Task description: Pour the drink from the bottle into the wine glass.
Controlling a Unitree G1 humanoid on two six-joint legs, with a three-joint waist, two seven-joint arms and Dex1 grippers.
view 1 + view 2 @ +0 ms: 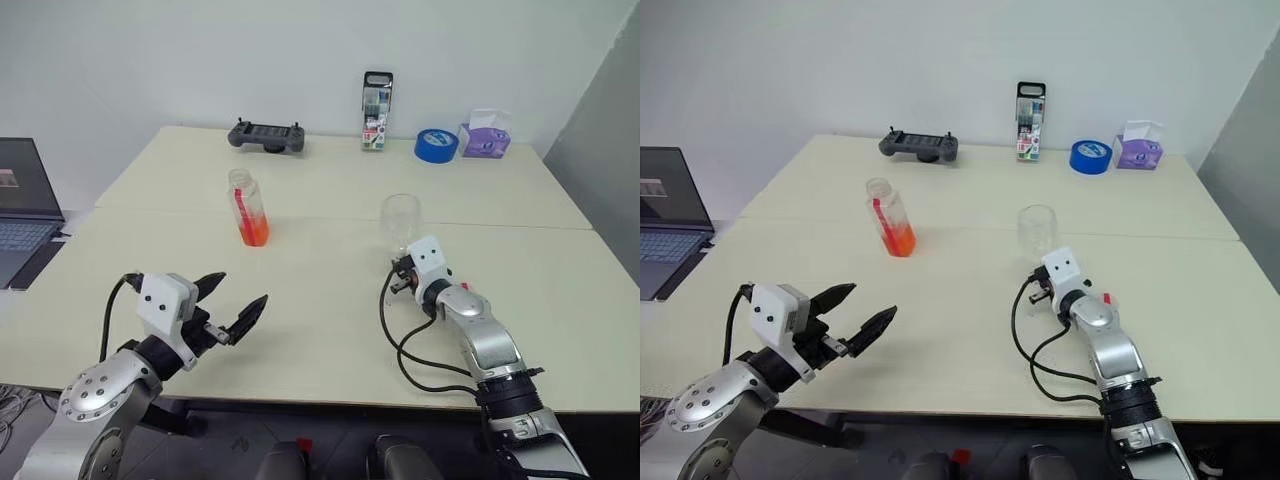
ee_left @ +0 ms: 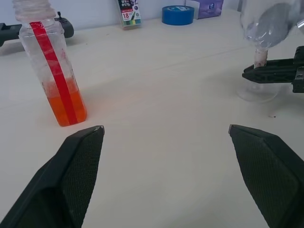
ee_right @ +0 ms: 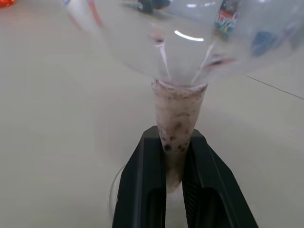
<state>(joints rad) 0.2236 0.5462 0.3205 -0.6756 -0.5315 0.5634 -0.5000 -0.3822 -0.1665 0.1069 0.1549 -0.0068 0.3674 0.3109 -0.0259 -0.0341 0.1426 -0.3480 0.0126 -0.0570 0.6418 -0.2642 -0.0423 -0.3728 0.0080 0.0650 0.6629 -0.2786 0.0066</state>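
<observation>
**Operator:** From the head cameras, where do I stand on the pour?

**Observer:** You haven't started it. The bottle stands upright on the table, left of centre and nearer the far edge than the near one. Its cap is off, and the drink fills only its lower part. The wine glass stands right of centre and looks empty. Your right gripper is down at its base, but from above you can't read the grip. Your left gripper hovers near the near edge with its fingers spread wide, holding nothing, well apart from the bottle. Along the far edge lie a game controller, a pen pack, a roll of blue tape and a purple tissue box. A laptop sits off the table's left edge.

**Operator:** What does the left wrist camera add?

**Observer:** It shows both fingertips far apart with bare table between them. You see the bottle's red strip and threaded open neck, which the head views barely give. You also see the other arm's black fingers at the glass stem.

**Operator:** And the right wrist camera?

**Observer:** That settles the grip: the two fingers are clamped on the stem just under the bowl, with the foot below them. The stem looks cloudy and speckled. What's left, I judge, is picking up the bottle, tipping it over the glass and pouring.
</observation>
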